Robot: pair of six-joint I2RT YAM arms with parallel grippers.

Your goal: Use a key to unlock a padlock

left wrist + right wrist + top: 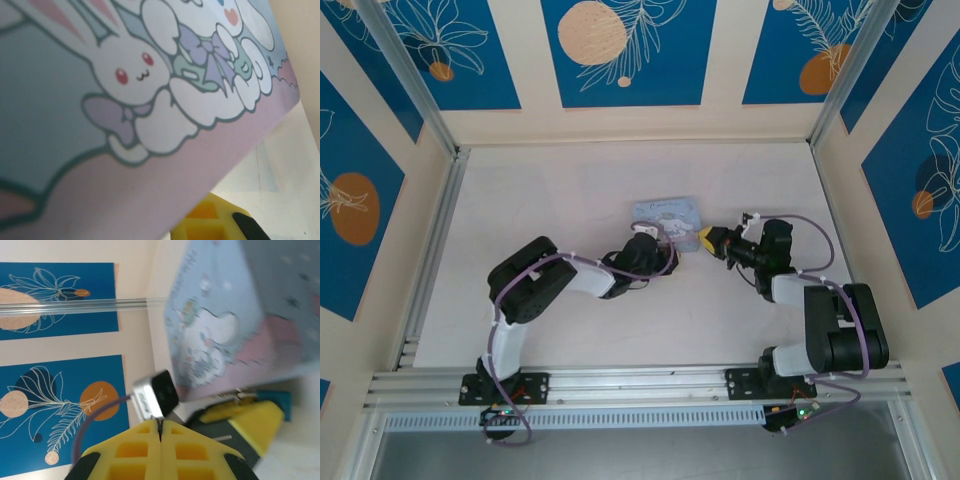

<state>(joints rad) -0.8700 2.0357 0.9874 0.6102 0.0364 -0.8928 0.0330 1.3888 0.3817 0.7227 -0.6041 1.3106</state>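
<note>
The pale blue cartoon-printed tin (665, 212) lies mid-table and spreads across the left wrist view (150, 100). My left gripper (670, 245) sits at the tin's near edge. In the right wrist view its yellow fingers (257, 421) lie close together under the tin (220, 325), pinching a tiny metal piece, the padlock (242, 395). One left finger (215, 220) peeks out below the tin. My right gripper (706, 240) points at the tin's right corner. Its fingers (161, 426) are shut, and a thin dark sliver, the key (159, 421), pokes out between the tips.
The left arm's wrist camera (156, 392) with its purple cable hangs just beyond my right fingertips. Aluminium rails (430, 260) line the table's left and near edges. Blue patterned panels (620, 50) wall in the back and sides.
</note>
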